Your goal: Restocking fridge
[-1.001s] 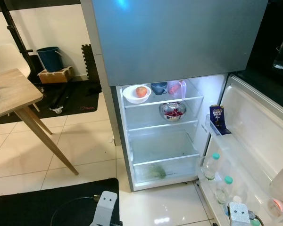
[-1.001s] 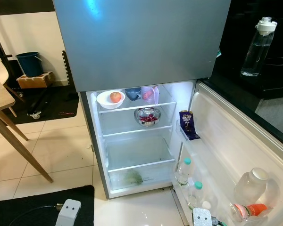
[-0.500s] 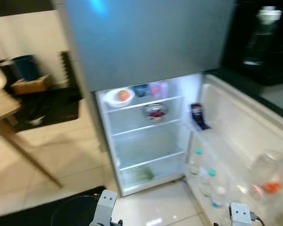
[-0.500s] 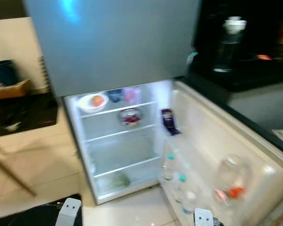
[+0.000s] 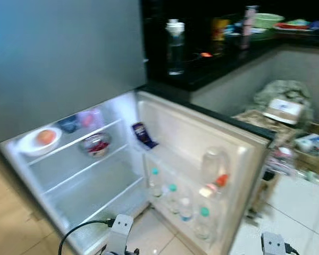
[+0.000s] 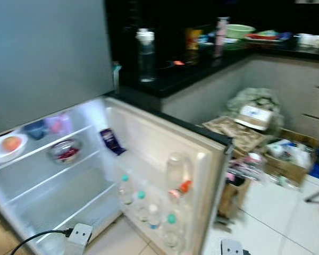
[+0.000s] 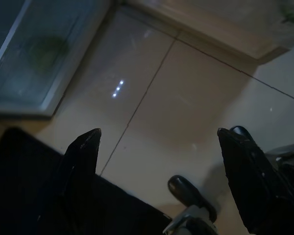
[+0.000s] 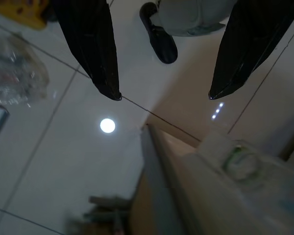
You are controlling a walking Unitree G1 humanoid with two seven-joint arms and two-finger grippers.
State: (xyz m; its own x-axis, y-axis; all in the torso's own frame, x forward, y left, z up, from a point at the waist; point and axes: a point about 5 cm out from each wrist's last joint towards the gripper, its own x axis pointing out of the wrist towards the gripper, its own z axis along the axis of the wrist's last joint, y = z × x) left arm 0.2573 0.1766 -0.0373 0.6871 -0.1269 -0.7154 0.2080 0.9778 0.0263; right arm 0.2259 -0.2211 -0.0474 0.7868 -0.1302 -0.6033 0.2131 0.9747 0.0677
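Both arms hang low, the left gripper and the right gripper spread wide and empty over bare floor tiles. The fridge stands open ahead of them, its door swung toward the right gripper. This looks like the fetching step: next it needs to reach stock such as the bottle on the counter, well above both grippers.

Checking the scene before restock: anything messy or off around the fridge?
Fridge door stands wide open, shelves tidy. The floor right of it is cluttered: cardboard box, bags heaped against the counter. No visible spill.
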